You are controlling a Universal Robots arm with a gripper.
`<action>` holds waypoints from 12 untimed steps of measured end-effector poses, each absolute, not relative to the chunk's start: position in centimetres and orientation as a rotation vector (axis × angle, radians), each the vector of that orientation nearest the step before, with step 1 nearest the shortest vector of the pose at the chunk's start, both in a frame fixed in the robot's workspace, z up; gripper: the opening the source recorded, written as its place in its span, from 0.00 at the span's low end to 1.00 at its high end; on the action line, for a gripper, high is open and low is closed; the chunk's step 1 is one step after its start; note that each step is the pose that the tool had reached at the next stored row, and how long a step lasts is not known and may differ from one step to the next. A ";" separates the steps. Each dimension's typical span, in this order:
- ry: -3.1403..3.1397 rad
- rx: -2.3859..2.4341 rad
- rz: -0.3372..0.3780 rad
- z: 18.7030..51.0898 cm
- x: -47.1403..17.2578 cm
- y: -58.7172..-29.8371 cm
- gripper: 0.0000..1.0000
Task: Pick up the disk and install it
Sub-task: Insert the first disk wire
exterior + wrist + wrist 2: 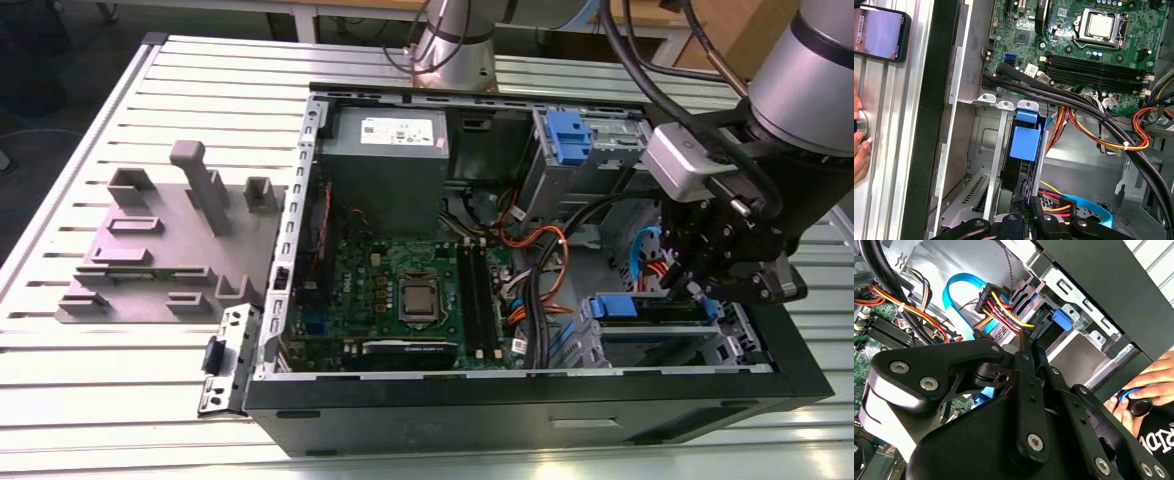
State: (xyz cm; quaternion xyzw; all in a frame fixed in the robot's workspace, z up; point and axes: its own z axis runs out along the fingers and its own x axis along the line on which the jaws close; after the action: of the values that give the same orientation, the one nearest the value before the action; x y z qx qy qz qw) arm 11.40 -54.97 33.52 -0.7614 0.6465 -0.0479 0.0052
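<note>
Exterior view is showing the disk (627, 308), a flat drive clipped in a bright blue plastic carrier frame, sitting in the lower bay at four o'clock of the open black metal computer case (534, 405), which is resting on the slatted grey tabletop (107, 400). The black claw (703, 287) is seemingly already shut, pressing against the disk's rear end. I am judging the disk stiff, fairly heavy and shock-sensitive, with the rigid frame sides offering the safest hold.
</note>
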 end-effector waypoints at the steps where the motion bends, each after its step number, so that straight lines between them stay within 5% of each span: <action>1: 2.024 -2.384 -0.150 33.5 11.4 -55.0 0.17; 12: 2.042 -2.363 -0.142 33.5 11.4 -55.5 0.17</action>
State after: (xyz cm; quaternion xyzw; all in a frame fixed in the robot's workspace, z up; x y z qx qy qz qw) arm 11.39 -55.46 33.47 -0.7559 0.6531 -0.0454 0.0078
